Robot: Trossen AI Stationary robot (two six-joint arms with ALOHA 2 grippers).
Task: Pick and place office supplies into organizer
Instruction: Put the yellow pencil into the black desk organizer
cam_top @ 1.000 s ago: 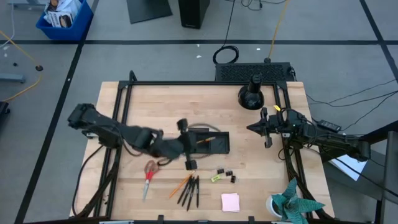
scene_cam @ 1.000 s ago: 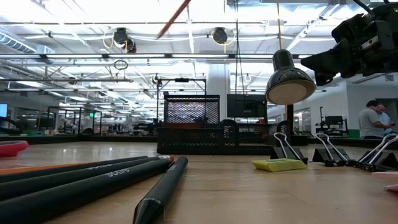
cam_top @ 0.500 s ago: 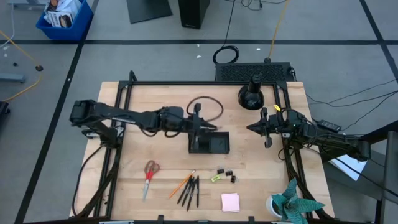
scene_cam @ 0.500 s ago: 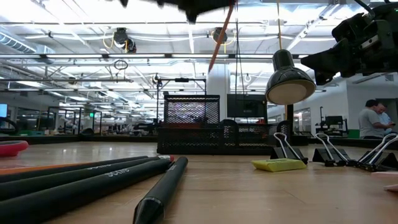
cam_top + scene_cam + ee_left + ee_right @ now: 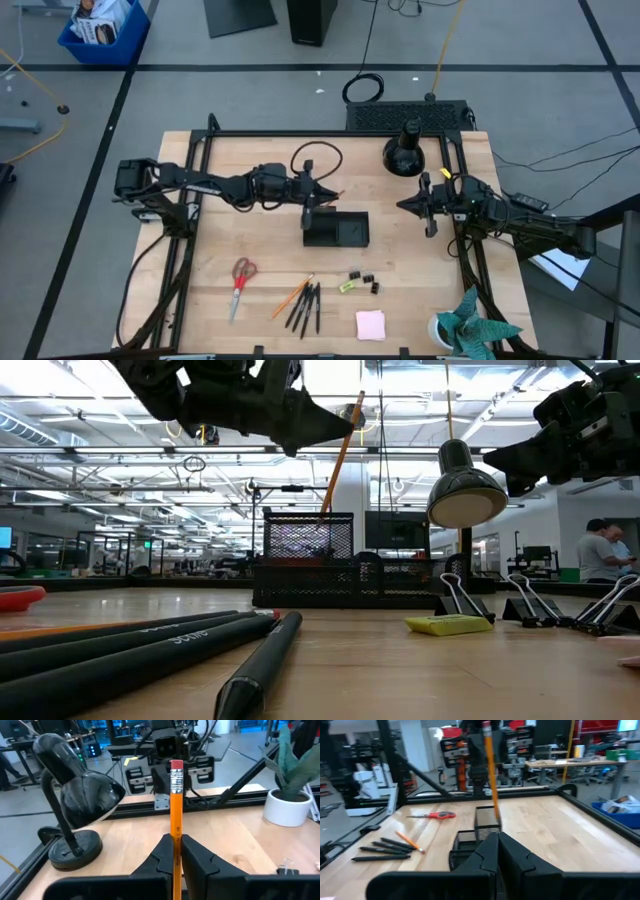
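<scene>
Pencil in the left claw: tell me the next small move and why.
Probably lower it straight down, then let go. The left claw is shut on the orange pencil, which the low view shows tilted, its lower end at the mesh top of the black organizer. From above, the claw sits over the organizer's left end. The right claw waits off to the side.

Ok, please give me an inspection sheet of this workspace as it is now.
Surface: light wooden table, black frame rails.
Job's things: black mesh desk organizer; orange pencil upright above it; red-handled scissors, black pens, black binder clips, pink sticky pad still on the table.
Clutter: black desk lamp, green potted plant.
End effectors: left end effector shut on the pencil; right end effector shut, waiting at the table's right.
Cables: black loop at the left wrist.
Surroundings: people far behind.
</scene>
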